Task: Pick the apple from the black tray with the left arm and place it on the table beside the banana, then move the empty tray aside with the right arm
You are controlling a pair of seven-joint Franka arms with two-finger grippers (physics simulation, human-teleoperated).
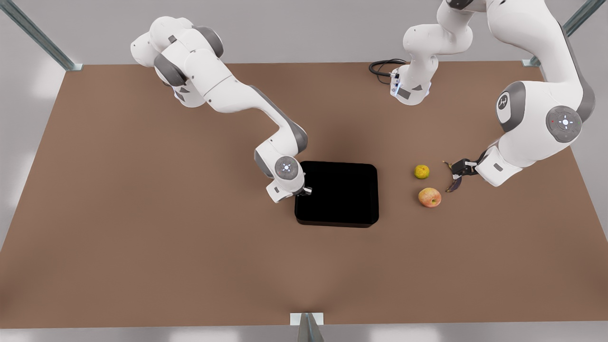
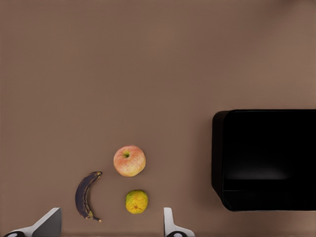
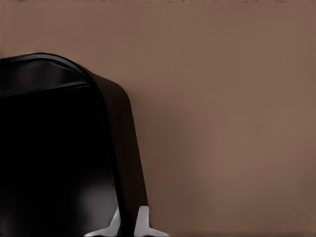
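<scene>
The red-yellow apple [image 1: 429, 197] [image 2: 129, 160] rests on the brown table, close to the dark banana [image 1: 453, 184] [image 2: 86, 195]. The black tray [image 1: 337, 190] [image 2: 266, 158] [image 3: 49, 158] lies mid-table with nothing in it. My left gripper [image 1: 458, 168] [image 2: 109, 229] hovers open over the banana, at the front view's right, holding nothing. At the tray's edge on the front view's left, my right gripper [image 1: 304, 191] [image 3: 128, 224] has its fingers closed on the tray's rim, one inside the wall and one outside.
A small yellow-green fruit [image 1: 422, 171] [image 2: 137, 201] sits just behind the apple, next to the banana. A black cable [image 1: 382, 66] coils at the table's far edge by an arm base. Bare table stretches across the front view's left of the tray.
</scene>
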